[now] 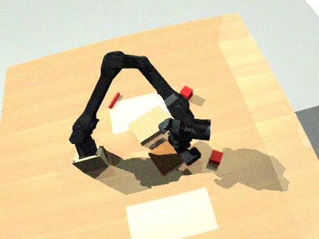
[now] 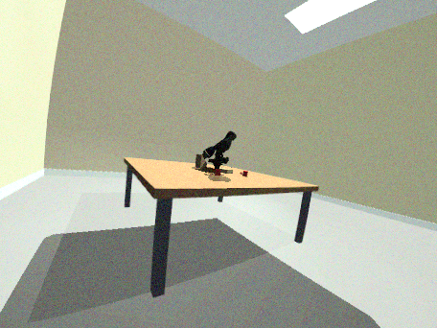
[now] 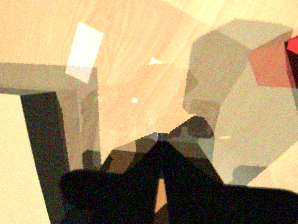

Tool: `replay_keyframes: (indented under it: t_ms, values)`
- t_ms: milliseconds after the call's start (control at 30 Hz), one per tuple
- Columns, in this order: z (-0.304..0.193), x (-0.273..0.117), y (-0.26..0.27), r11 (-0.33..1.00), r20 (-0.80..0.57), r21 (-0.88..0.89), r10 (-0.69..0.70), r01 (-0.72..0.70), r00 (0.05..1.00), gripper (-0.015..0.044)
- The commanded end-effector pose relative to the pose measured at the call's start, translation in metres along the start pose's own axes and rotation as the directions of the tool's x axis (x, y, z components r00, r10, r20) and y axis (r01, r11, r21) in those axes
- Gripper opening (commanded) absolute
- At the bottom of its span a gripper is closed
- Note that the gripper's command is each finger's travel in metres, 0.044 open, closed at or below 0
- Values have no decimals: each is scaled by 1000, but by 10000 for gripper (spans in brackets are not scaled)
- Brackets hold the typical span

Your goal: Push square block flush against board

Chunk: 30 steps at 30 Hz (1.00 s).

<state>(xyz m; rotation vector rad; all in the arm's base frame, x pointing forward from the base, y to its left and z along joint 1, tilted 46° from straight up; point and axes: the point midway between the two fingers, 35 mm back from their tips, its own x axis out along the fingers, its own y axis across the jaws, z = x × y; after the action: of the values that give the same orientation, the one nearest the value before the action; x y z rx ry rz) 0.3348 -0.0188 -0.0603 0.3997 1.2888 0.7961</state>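
Gripper [image 1: 182, 150] [image 2: 218, 168] [image 3: 161, 145] is clenched, fingertips meeting, nothing between them. I'm pointing it down over the brown flat-topped wooden piece [image 1: 164, 161] [image 3: 160, 194], whose surface is showing through the slot behind my tips. Can't tell whether the tips are touching it.

The pale cream flat-topped slab [image 1: 148, 124] [image 3: 19, 150] is lying just beside the brown piece, on the arm-elbow side in the top view, dark side face showing. A strip of table is showing between the two, so the visible facing sides aren't touching. Can't tell for sure which is the square block and which the board; my arm is covering part of both in the top view.

The slab is overlapping a white rectangular patch [image 1: 120, 117]. A second cream-white rectangle [image 1: 173, 214] is lying well apart, past the brown piece.

Dark red cube [image 1: 215, 157] [image 2: 217, 172] [image 3: 271, 66] is sitting near the gripper, apart from it. The other, bright red cube [image 1: 186, 92] [image 2: 244, 173] is sitting beyond my forearm. Thin red rod [image 1: 114, 100] is lying beside the first white patch. Everything is resting on the light wooden table [image 1: 52, 105] [image 2: 211, 184].
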Motion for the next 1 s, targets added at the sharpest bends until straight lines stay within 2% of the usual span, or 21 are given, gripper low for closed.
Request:
replay_keyframes:
  t_ms: [0,967]
  values:
    - [-4,1,0,1000,-4,1,2,-2,1000,0]
    - [41,1,0,1000,-3,-1,2,-2,1000,0]
